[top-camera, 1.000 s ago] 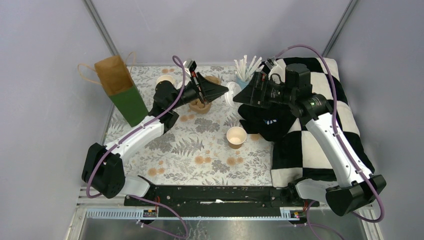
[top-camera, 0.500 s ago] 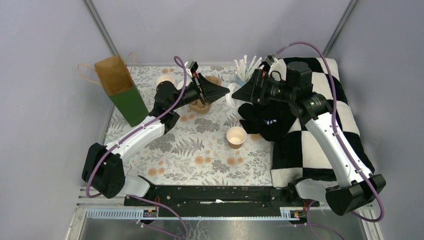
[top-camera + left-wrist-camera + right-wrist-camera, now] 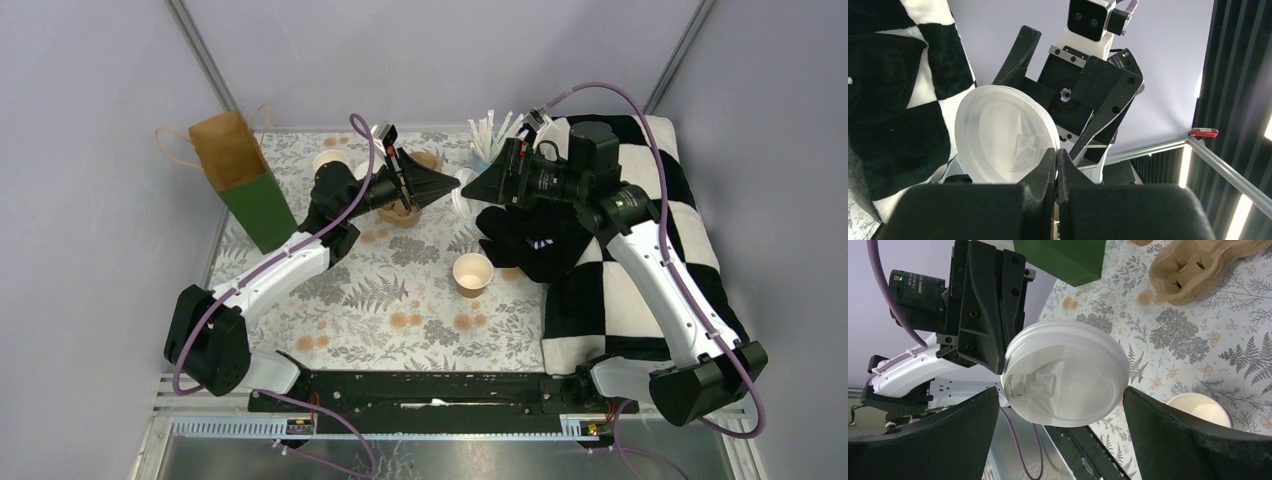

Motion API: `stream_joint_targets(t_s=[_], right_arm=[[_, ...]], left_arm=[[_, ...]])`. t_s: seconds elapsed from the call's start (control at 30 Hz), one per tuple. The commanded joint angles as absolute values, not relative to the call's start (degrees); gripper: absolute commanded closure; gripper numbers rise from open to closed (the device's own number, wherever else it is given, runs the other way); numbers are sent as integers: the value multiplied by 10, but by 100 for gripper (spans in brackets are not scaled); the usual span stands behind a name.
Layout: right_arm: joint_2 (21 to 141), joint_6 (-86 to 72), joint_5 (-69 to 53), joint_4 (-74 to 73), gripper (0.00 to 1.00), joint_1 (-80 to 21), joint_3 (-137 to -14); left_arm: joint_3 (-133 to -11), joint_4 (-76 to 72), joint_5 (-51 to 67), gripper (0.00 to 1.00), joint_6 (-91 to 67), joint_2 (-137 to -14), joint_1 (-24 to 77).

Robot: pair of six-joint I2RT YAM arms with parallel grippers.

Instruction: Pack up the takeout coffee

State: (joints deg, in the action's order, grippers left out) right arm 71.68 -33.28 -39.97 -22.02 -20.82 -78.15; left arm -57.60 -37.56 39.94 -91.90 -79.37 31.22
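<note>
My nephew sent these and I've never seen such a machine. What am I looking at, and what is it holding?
Two robot arms, each ending in a two-finger gripper. The wide picture looks down from above; the other two come from wrist cameras. On the flowered table: a paper bag, a brown cup carrier, an open paper cup, a second cup farther back, a cup of straws, a checked cloth. The left gripper pinches a white lid by its rim; the right gripper is open, one finger either side of that lid.
</note>
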Motion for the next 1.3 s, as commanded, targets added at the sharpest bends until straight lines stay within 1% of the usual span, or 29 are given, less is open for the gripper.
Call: stream_joint_targets(t_s=[0.0,0.5,0.73,0.93,1.17,1.27], right_arm=[[720,-316,-400,-215,0,-207,-798],[730,-312,-394,-226,3,-213,-809],[731,-309,-384,-231,1,-216,-808],[733,-306,-370,-240,5,-219,-815],[739,-285,-348,-267,7,-229,-830],[741,-284,-344,-269,10,-232,-829]], left_arm=[[-576,-396,406,100,-912,-796,315],[-579,-388,397,100,-913,-800,318],[-582,-389,397,100,-915,-803,319],[-579,-379,393,100,-914,-802,320],[-577,-367,389,100,-912,-799,321],[-577,-363,389,100,-911,-798,321]])
